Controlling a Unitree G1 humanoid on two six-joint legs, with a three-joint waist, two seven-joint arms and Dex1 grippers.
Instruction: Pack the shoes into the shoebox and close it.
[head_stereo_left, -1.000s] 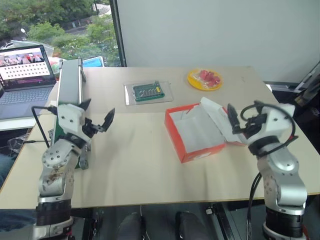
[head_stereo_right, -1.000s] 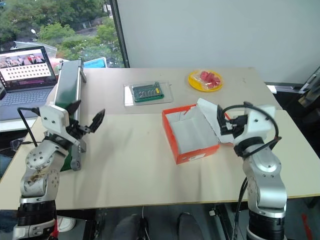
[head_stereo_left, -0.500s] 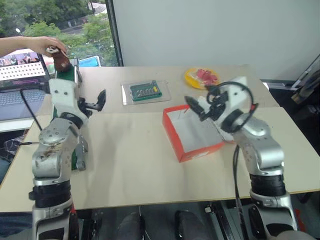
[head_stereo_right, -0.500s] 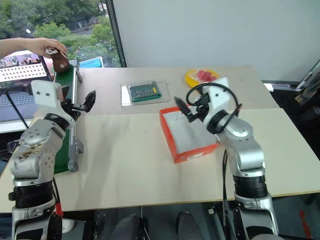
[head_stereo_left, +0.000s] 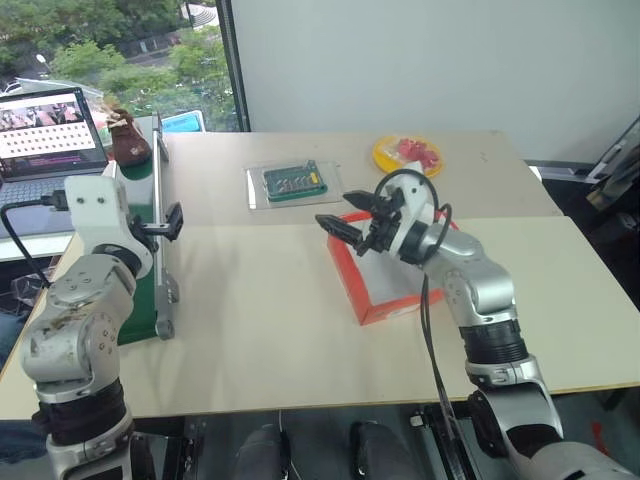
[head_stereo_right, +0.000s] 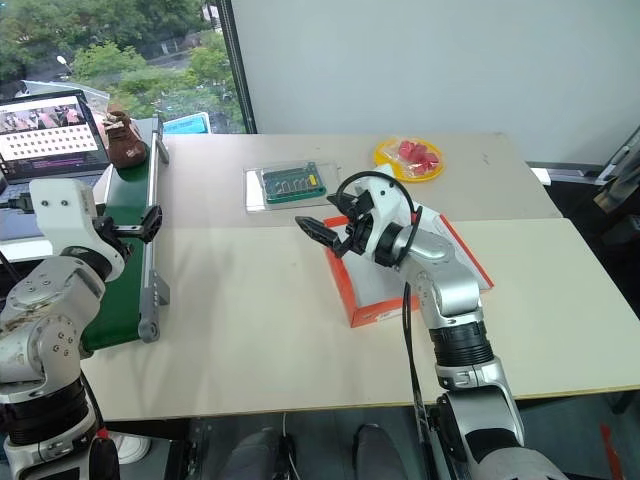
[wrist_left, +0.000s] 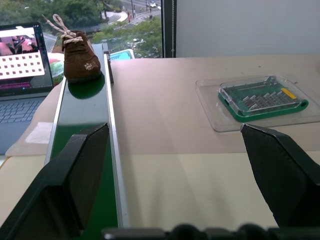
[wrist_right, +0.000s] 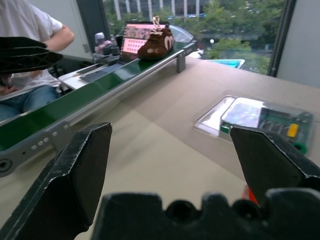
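One dark brown shoe (head_stereo_left: 128, 141) with beige laces stands at the far end of a green conveyor belt (wrist_left: 84, 119) along the table's left edge. The orange-red shoebox (head_stereo_right: 388, 293) sits open at mid-table, its white inside showing and its lid (head_stereo_right: 468, 258) folded out to the right. My right gripper (head_stereo_left: 348, 212) hangs open above the box's left side, pointing left toward the belt; the shoe (wrist_right: 156, 44) is far ahead of it. My left gripper (head_stereo_left: 168, 222) is open beside the belt, well short of the shoe (wrist_left: 79, 57). Neither holds anything.
A clear tray with a green case of screwdriver bits lies behind the box. A yellow plate with red pieces (head_stereo_left: 408, 155) is at the back right. A laptop (head_stereo_left: 48, 128) stands left of the belt, and a person in a white shirt (wrist_right: 27, 35) sits off the table's left side.
A person's hand set the shoe on the belt's far end and withdrew. My right gripper swung left from the box's lid to over the box. My left gripper turned level beside the belt.
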